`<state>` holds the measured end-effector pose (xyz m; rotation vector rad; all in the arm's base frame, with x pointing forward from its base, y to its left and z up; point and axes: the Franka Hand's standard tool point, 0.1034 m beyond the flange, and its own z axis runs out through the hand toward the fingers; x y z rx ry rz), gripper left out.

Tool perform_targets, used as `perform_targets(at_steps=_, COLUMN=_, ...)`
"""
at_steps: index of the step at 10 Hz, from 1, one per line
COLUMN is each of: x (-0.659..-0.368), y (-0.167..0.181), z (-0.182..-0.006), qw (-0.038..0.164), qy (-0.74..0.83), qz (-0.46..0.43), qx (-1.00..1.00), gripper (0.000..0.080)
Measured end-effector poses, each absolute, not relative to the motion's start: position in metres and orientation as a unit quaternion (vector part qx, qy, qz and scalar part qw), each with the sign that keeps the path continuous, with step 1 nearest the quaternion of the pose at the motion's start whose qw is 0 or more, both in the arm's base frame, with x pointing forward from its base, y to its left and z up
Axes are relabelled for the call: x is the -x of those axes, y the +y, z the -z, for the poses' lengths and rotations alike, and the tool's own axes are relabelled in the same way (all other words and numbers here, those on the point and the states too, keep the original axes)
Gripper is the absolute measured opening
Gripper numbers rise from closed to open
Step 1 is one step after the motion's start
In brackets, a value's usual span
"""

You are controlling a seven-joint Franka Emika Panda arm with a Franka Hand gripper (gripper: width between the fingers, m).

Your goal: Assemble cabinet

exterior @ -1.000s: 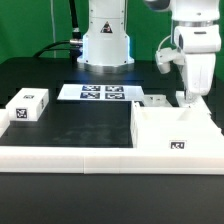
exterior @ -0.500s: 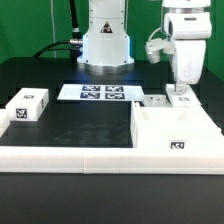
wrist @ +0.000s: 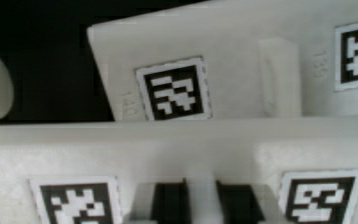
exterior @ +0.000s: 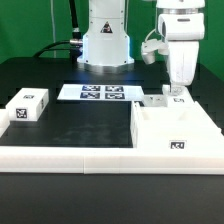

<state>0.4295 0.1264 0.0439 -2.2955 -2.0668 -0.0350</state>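
The cabinet's big white box (exterior: 176, 131) stands at the exterior view's right, open side up, with a tag on its front. My gripper (exterior: 177, 93) hangs just behind the box's rear wall, its jaws closed on a thin white piece. Small white tagged panels (exterior: 155, 100) lie right behind the box, beside the gripper. A white tagged block (exterior: 28, 105) sits far off at the exterior view's left. In the wrist view the two dark fingers (wrist: 167, 203) of the gripper (wrist: 197, 192) stand close together over a white tagged wall (wrist: 87, 150), with a tagged panel (wrist: 176, 90) beyond.
The marker board (exterior: 100, 92) lies flat at the back middle, before the robot's base (exterior: 106, 45). A long low white rail (exterior: 70, 156) runs along the table's front. Black table top (exterior: 85, 125) stretches between the block and the box.
The gripper has moved toward the exterior view's left and slightly up, from the box's rear right corner to just behind the rear wall by the small panels. It stayed closed on a thin white piece.
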Motion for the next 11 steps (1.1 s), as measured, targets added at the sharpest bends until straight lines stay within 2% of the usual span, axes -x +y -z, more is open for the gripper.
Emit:
perform_targets(at_steps=5, x=-0.4374, y=0.1208, z=-0.0485, qw=0.022, qy=-0.664, qz=0.016, qx=0.747, gripper=0.007)
perform_targets(at_steps=11, x=-0.4336, y=0.1182, z=-0.0467, qw=0.024, qy=-0.669, qz=0.013, qx=0.742, gripper=0.007)
